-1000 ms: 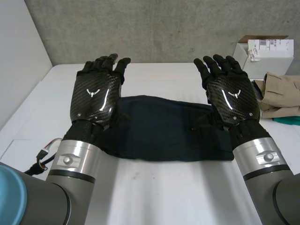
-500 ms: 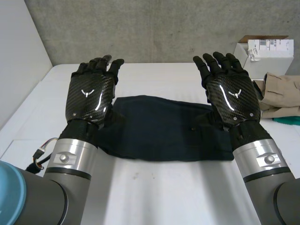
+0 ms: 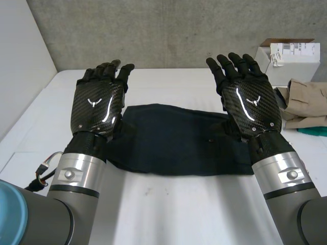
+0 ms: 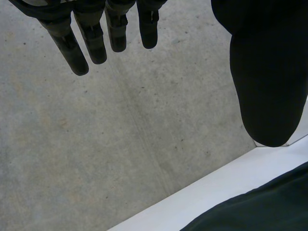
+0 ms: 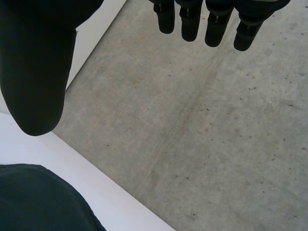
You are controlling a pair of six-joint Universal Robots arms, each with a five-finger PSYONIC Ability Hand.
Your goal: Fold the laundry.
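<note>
Cloth: a dark, nearly black garment lies flat in the middle of the table, folded into a wide, soft-edged rectangle. The far edge bulges a little, the near edge is straighter, and the weave is matte with faint creases.
Cloth in the wrist views: a dark rounded edge lies on the white tabletop past the left thumb, and another lies past the right thumb.
Left hand: the left hand is at the cloth's 9 o'clock end, raised with its glossy carbon-weave back toward the head camera. Its fingers are straight and spread, the thumb stands apart, and it grips nothing.
Right hand: the right hand is at the cloth's 3 o'clock end in the same upright pose. Its fingers are straight and splayed, the thumb is wide of them, and it grips nothing.
Arms: both have brushed grey metal wrist cuffs, and the left arm shows a light-blue cap at the cloth's 8 o'clock.
Table: the white table is smooth and matte.
Beige garment: a crumpled tan heap lies at 3 o'clock from the cloth, beyond the right hand.
Teal cloth: a small strip sits just beside the beige heap on its near side.
Box: a white cardboard carton with a printed label and an open brown-edged flap stands at 2 o'clock.
Wall: the wall at 12 o'clock is rough, speckled grey concrete.
</note>
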